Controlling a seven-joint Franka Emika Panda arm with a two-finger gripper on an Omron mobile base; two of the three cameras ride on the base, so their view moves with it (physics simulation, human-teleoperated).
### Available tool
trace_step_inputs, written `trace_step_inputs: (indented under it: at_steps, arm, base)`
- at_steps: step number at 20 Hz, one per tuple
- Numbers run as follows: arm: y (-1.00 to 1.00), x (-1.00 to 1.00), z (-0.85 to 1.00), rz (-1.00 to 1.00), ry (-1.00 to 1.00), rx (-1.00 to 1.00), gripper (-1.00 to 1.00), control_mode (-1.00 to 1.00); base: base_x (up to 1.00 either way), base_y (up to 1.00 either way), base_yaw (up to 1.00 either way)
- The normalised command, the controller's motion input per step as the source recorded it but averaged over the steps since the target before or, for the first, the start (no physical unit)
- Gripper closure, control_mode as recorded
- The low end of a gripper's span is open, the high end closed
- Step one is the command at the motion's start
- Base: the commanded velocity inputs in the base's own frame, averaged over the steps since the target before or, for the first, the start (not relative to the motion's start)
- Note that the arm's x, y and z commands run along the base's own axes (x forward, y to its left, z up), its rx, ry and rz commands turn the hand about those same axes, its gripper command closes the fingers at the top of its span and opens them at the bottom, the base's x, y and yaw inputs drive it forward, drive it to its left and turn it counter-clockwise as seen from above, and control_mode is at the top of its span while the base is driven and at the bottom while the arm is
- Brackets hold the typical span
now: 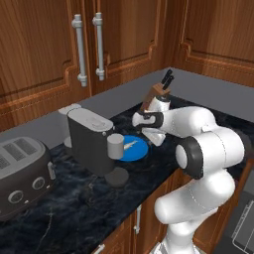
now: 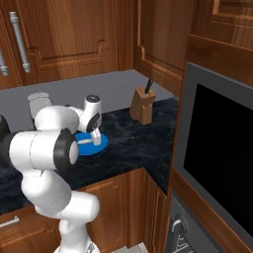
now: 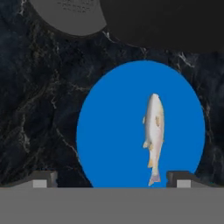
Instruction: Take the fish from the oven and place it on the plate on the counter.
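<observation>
The slim pale fish (image 3: 154,133) lies on the bright blue plate (image 3: 109,131), free of any grip. The plate (image 1: 140,152) rests on the black veined counter (image 1: 74,208), just to the right of the coffee machine. My gripper (image 3: 113,179) hangs open right above the plate, its two fingertips (image 3: 43,178) spread wide at either side with nothing between them. From the sides, the gripper (image 1: 153,136) (image 2: 95,134) points down at the plate (image 2: 100,145) and the fish (image 2: 85,142). A knob of the oven (image 2: 179,226) peeks in at the lower right.
A dark grey coffee machine (image 1: 92,141) stands right beside the plate. A toaster (image 1: 22,176) sits at the left. A wooden knife block (image 2: 142,106) stands in the back corner. A grey appliance with a black window (image 2: 217,148) fills the right wall. Wooden cabinets hang above.
</observation>
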Motion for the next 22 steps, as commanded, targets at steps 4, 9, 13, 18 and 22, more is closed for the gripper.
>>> trace_step_inputs:
  at_steps: [4, 9, 13, 18, 22]
  arm:
    - [-0.37, -0.28, 0.87, -0.21, 0.0, 0.03, -1.0, -1.0]
    - [-0.4, -0.56, 0.8, -0.26, 0.01, 0.05, -1.0, -1.0]
    - [-0.28, -0.65, 0.73, -0.29, 0.09, 0.04, -1.0, -1.0]
    - [-0.08, -0.92, 0.56, -0.3, 0.15, 0.03, -1.0, -1.0]
    - [0.0, -0.94, 0.52, -0.36, 0.15, 0.03, -1.0, -1.0]
  base:
    - [0.0, 0.0, 0.0]
    - [0.0, 0.0, 0.0]
    - [0.0, 0.0, 0.0]
    - [0.0, 0.0, 0.0]
    - [0.0, 0.0, 0.0]
